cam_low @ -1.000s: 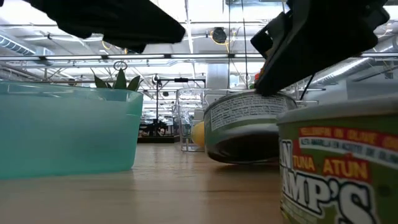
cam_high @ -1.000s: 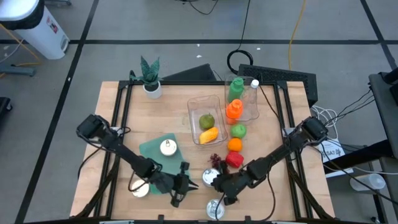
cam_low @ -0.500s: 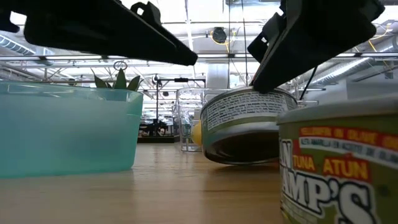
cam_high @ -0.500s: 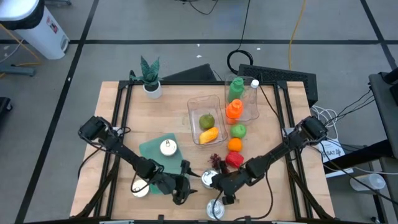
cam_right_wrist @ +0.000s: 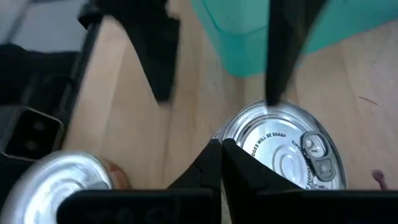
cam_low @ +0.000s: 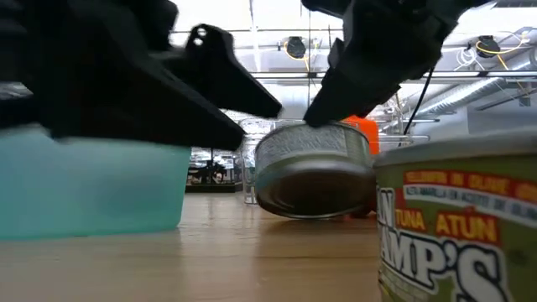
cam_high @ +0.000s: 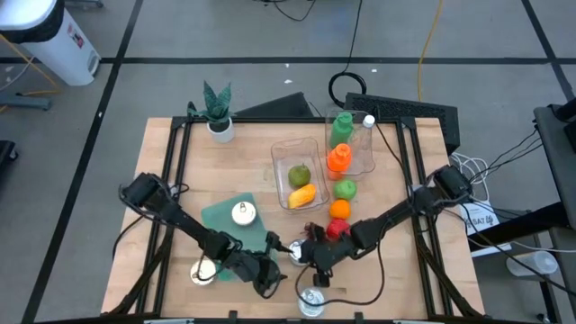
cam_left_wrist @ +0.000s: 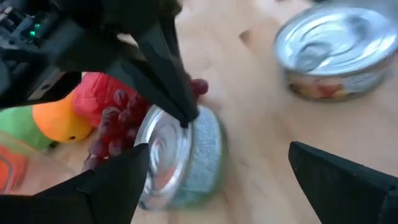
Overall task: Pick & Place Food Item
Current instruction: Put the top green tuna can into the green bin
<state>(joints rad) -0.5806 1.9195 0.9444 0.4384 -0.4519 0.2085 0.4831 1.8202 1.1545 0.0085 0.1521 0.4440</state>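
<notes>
A silver can [cam_left_wrist: 180, 155] with a pull-tab lid [cam_right_wrist: 283, 149] stands tilted on the wooden table near the front edge, resting on the lower edge of its base [cam_low: 310, 214]. My right gripper [cam_right_wrist: 222, 146] is shut, and its fingertips are on the can's top. It also shows in the high view [cam_high: 301, 255]. My left gripper [cam_left_wrist: 217, 149] is open just left of the can [cam_high: 294, 252]. Its two fingers [cam_left_wrist: 118, 180] spread wide toward the can without touching it. My right gripper presses its shut fingertips [cam_left_wrist: 185, 115] on the rim of the can's lid [cam_right_wrist: 239, 140], at the upper edge of the tilted can. The fingers come slanting down from the table's right. The can leans under them with its base edge on the table.
A teal container [cam_high: 236, 236] holding another can [cam_high: 241, 213] lies behind my left gripper. A tuna can [cam_low: 461, 226] stands at the front edge, and one more can [cam_high: 202, 270] lies at the left. Grapes and a red item [cam_high: 335, 229] lie beside the tilted can, and a clear tray of fruit [cam_high: 297, 175] sits farther back.
My left gripper has opened wide, sunk a little and rolled, coming closer to the can. My right gripper has gone toward the table's left with its shut fingers on the can. The can has slid left with it and tipped further.
</notes>
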